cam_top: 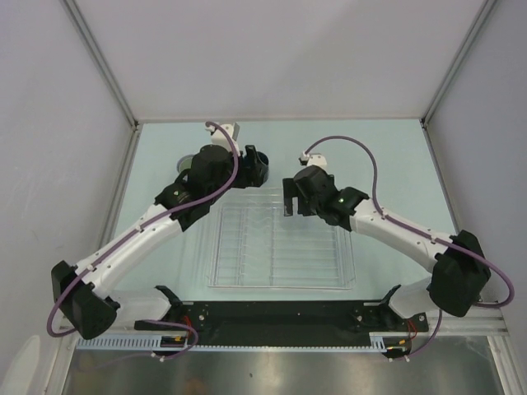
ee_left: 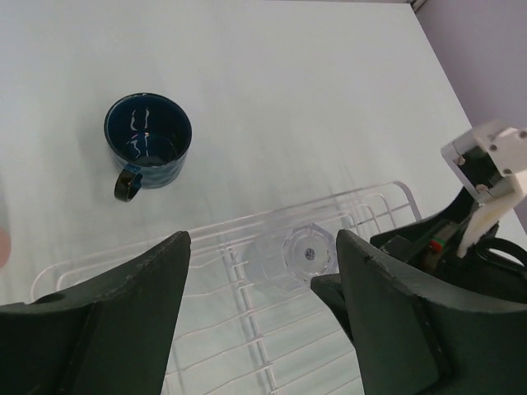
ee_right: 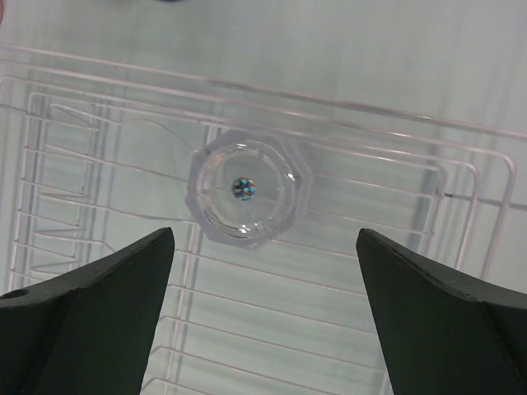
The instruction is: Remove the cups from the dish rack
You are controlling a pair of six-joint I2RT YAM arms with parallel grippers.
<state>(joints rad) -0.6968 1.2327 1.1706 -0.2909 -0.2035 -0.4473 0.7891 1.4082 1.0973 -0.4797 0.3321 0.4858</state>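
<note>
I'm hovering my right claw (ee_right: 265, 237) over the far end of the large clear plastic dish rack (ee_right: 428, 247), jaws spread wide and empty. Right beneath them the small clear faceted cup (ee_right: 244, 193) is sitting on the rack's ribbed bottom, though I can't tell which way up. My left claw (ee_left: 263, 247) is hanging close by, also apart and gripping nothing. The dark blue handled mug (ee_left: 148, 141) is standing upright on the pale surface (ee_left: 288, 82), outside the rack beyond its far wall. So I'm reckoning the clear cup is the step in hand. Next I'm needing a straight drop with the right claw, jaws straddling the cup's walls, then a gentle squeeze (slick thin plastic may slip) and a lift clear of the low wall.
</note>
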